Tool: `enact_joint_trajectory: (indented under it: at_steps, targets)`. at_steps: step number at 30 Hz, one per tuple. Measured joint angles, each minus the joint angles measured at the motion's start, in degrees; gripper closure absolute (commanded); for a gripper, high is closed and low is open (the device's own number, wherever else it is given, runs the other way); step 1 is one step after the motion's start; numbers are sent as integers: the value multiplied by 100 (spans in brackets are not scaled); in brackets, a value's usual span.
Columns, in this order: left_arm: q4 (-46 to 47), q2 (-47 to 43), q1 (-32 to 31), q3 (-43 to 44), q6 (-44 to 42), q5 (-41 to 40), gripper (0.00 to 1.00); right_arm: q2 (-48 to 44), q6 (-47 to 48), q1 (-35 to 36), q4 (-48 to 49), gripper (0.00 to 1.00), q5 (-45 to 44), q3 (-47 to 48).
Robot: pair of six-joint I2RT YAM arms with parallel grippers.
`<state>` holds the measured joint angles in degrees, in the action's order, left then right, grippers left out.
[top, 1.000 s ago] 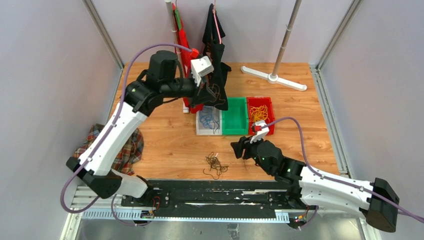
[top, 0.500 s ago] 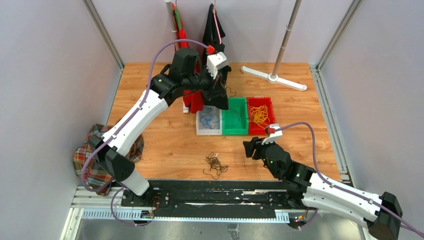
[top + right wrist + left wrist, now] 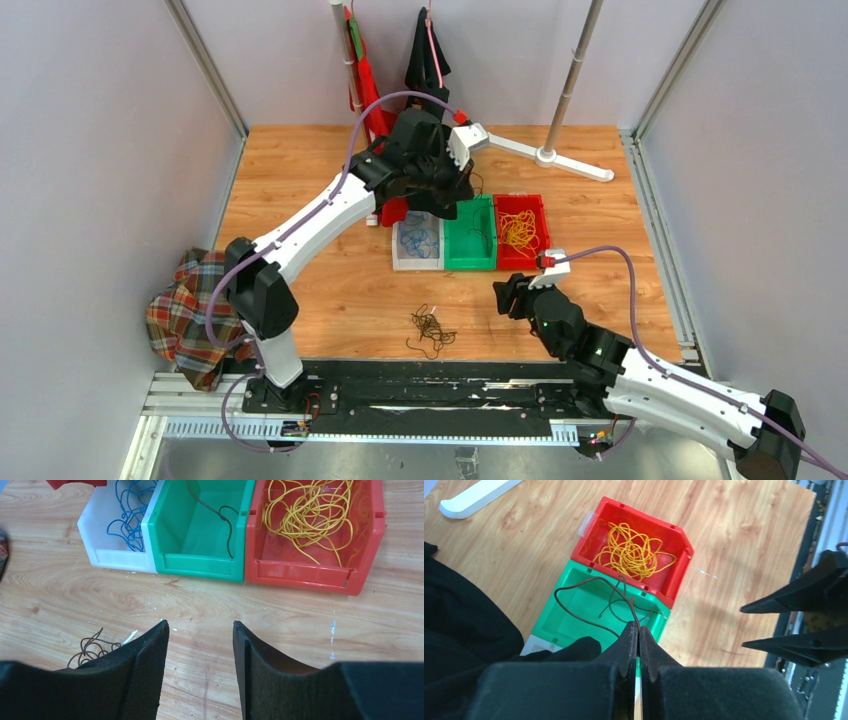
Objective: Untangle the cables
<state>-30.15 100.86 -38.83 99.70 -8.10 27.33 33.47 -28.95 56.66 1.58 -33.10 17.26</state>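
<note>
My left gripper (image 3: 458,188) (image 3: 639,628) is shut on a thin dark brown cable (image 3: 583,581) and holds it above the green bin (image 3: 470,262) (image 3: 555,611). The cable's loose end hangs down into that bin (image 3: 220,513). Yellow cables (image 3: 518,230) (image 3: 634,550) (image 3: 310,515) fill the red bin (image 3: 541,205). Blue cables (image 3: 417,243) (image 3: 127,510) lie in the white bin (image 3: 107,557). A dark brown tangle (image 3: 430,328) (image 3: 92,647) lies on the table, left of my right gripper (image 3: 503,297) (image 3: 200,625). That gripper is open, low over bare wood, with nothing between its fingers.
A plaid cloth (image 3: 185,310) lies at the table's left edge. Black (image 3: 425,60) and red (image 3: 365,90) garments hang at the back, behind the left arm. A white stand base (image 3: 550,155) with its pole sits at the back right. A black rail (image 3: 430,385) runs along the near edge.
The left arm has swung right from beside the hanging garments to above the green bin, carrying the brown cable. The right gripper has shifted a little right and its jaws have narrowed slightly.
</note>
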Motion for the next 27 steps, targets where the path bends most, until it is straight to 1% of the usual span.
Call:
enact_joint_trajectory:
  at_steps: [8, 13, 17, 20, 24, 27]
  targets:
    - [153, 608, -24, 221, -76, -96, 100, -240, -52, -24, -168, 54, -72, -55]
    - [144, 916, -282, 343, 133, -13, 100, -358, -122, -76, -326, 56, -105, -122]
    - [201, 870, -461, 181, 232, 24, 99, -446, -146, -85, -358, 56, -107, -153]
    - [203, 826, -472, -48, 249, 2, 100, -525, -155, -87, -376, 56, -107, -216]
    - [203, 815, -378, -428, 275, -116, 100, -557, -170, -87, -404, 56, -107, -232]
    - [208, 815, -219, -562, 278, -358, 100, -557, -179, -87, -409, 56, -105, -260]
